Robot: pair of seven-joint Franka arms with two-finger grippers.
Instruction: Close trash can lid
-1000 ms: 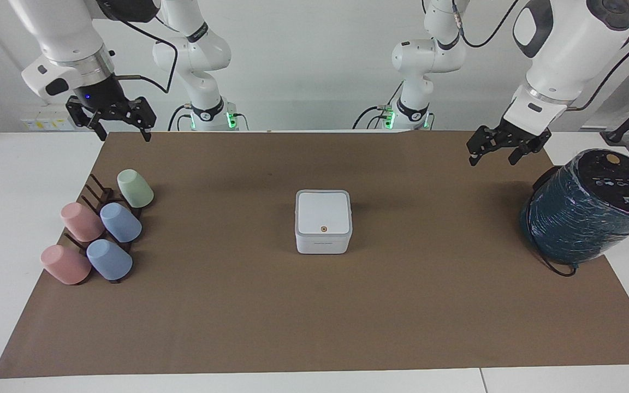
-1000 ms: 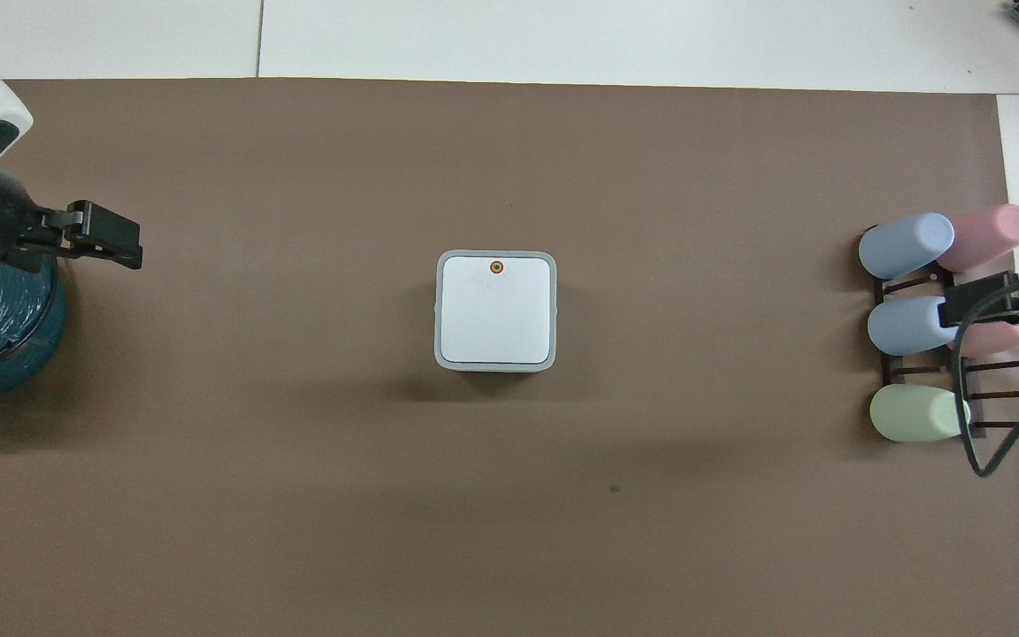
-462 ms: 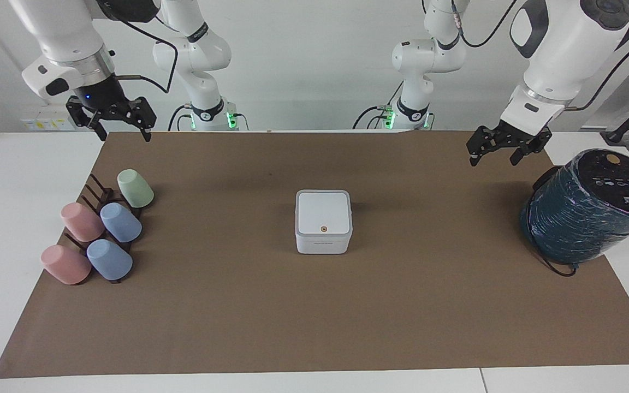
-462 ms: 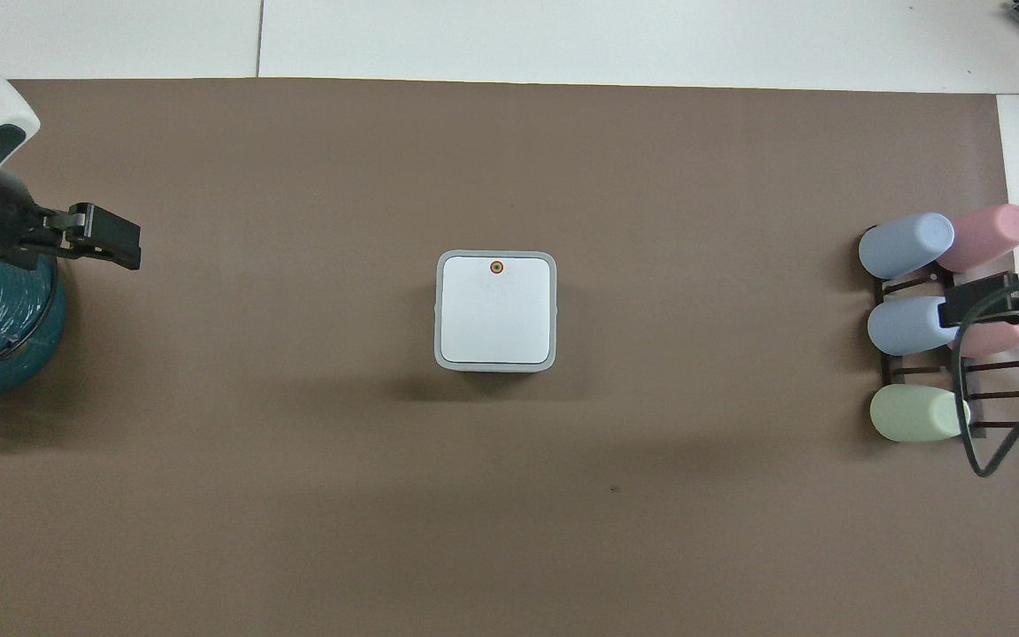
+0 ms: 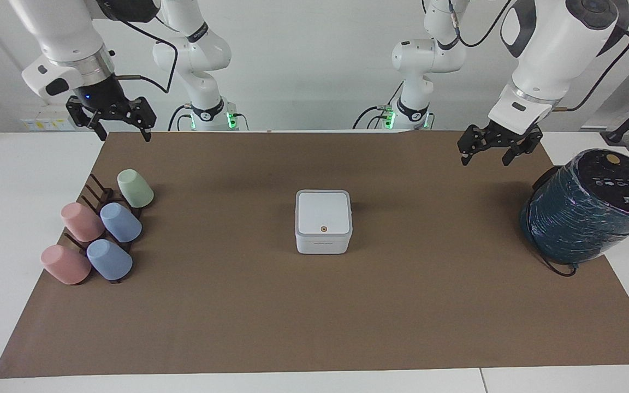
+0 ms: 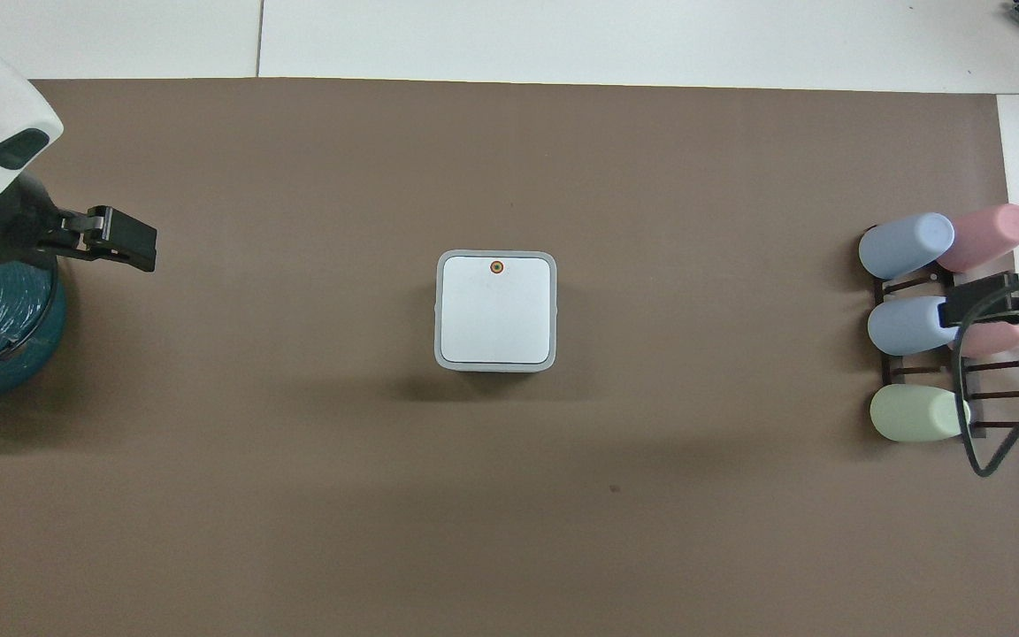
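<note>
the flat white square lid (image 5: 322,212) is lying shut on the small white plastic trash can (image 5: 322,244); left gripper (image 5: 490,154) and right gripper (image 5: 119,132) are hanging open, empty, well apart from it; left gripper is starting to move in toward it.

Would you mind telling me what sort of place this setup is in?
Probably a robotics lab: two arms mounted at a white table covered by a brown mat, with staged props such as a small trash can and a cup rack.

The small white square trash can (image 5: 323,240) looks like smooth, faintly glossy plastic, and its flat white lid (image 5: 322,213) the same. The brown table cover (image 5: 314,316) is matt, like paper. The large dark teal cylinder (image 5: 582,218) wears crinkled, shiny wrap. The pastel cups (image 5: 120,222) look matt and smooth.
</note>
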